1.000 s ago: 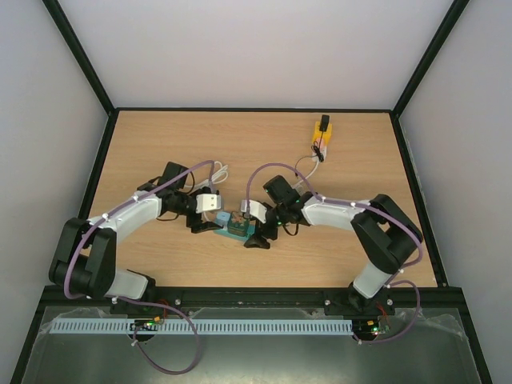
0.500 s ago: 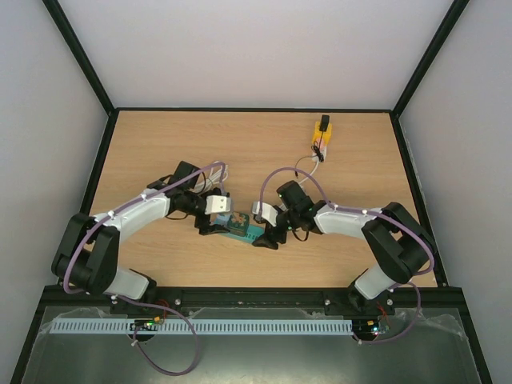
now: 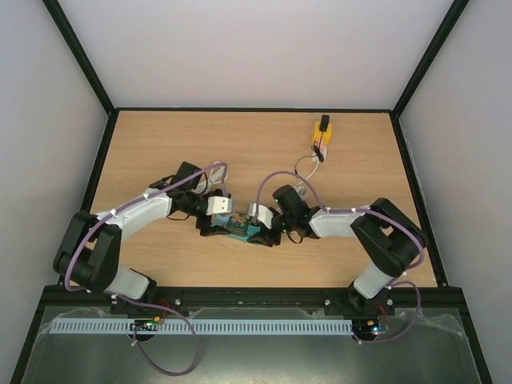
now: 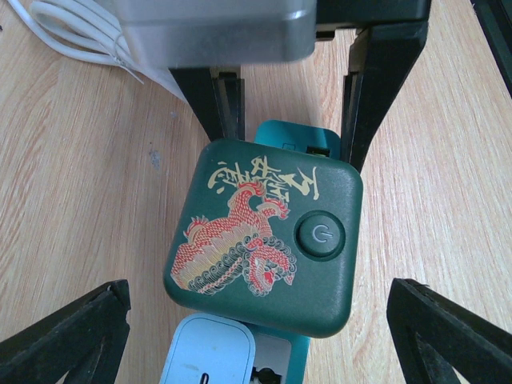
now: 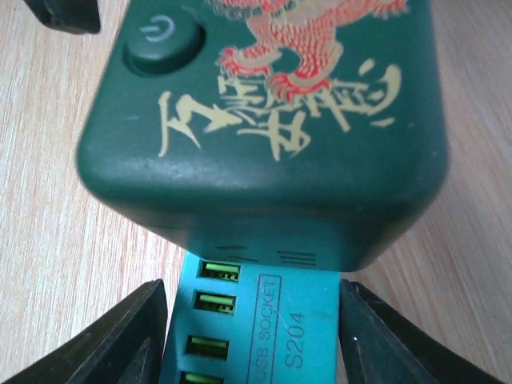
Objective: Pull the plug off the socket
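fingers [image 5: 120, 344] of the right claw [image 5: 252, 352] pinch the teal socket base [image 5: 264, 320].

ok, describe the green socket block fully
The socket block has a dark green, rounded plastic cube plug with a red-and-gold dragon print and a round power button on top, over a teal base with green USB ports. It lies flat on the wooden table, a pale blue switch at one end. The right gripper flanks the teal base; contact unclear.

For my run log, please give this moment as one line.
left claw: open, astride socket | right claw: astride teal USB end, grip unconfirmed | dark green plug: not yet pulled
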Robot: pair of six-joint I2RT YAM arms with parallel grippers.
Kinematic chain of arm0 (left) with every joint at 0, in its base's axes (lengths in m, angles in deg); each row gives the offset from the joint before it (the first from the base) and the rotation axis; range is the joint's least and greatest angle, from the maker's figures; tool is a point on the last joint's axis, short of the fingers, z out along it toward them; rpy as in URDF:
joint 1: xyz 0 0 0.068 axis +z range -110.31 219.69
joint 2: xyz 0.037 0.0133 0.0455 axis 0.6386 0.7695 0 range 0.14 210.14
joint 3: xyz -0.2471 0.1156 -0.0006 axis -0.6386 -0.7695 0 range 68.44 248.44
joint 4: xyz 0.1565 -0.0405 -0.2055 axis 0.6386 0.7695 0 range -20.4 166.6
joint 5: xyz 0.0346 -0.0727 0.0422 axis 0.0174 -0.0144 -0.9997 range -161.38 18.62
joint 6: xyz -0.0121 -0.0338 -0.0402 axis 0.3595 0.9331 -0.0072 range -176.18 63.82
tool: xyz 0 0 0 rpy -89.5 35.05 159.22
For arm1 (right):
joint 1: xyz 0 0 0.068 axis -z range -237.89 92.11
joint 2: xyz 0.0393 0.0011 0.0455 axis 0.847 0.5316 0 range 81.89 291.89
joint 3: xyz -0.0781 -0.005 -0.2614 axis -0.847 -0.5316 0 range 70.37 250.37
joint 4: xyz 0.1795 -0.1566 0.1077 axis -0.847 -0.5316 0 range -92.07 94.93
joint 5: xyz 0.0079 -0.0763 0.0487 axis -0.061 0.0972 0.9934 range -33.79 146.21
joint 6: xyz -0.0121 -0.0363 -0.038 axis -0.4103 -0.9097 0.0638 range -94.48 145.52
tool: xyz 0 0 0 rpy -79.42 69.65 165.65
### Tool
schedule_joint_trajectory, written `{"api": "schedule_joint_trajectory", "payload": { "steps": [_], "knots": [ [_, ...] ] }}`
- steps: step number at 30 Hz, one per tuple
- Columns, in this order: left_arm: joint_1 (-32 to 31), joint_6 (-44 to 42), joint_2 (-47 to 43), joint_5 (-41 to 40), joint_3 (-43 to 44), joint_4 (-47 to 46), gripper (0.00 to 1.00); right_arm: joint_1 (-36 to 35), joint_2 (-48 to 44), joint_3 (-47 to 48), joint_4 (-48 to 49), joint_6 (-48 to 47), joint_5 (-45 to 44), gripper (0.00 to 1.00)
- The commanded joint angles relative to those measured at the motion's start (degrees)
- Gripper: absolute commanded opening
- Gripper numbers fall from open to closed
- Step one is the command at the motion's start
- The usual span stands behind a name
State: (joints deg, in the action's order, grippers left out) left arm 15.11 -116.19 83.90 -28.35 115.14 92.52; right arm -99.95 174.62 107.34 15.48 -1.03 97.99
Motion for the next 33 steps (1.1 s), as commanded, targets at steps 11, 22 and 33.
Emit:
{"api": "schedule_joint_trajectory", "payload": {
  "steps": [11,22,33],
  "knots": [
    [-1.27,1.47,-1.52,2.04,-2.45,-4.20,0.92,-0.73,2.15,-2.36,3.23,-1.38,-2.74,0.54],
    [-2.84,-0.18,0.21,-0.60,-2.52,-5.33,0.85,-0.73,5.76,1.06,3.63,-4.72,-2.26,0.27],
    [-4.25,1.29,-0.93,-1.38,-4.09,-7.94,0.67,-0.32,7.51,1.12,0.44,-7.20,-0.52,0.12]
  ]
}}
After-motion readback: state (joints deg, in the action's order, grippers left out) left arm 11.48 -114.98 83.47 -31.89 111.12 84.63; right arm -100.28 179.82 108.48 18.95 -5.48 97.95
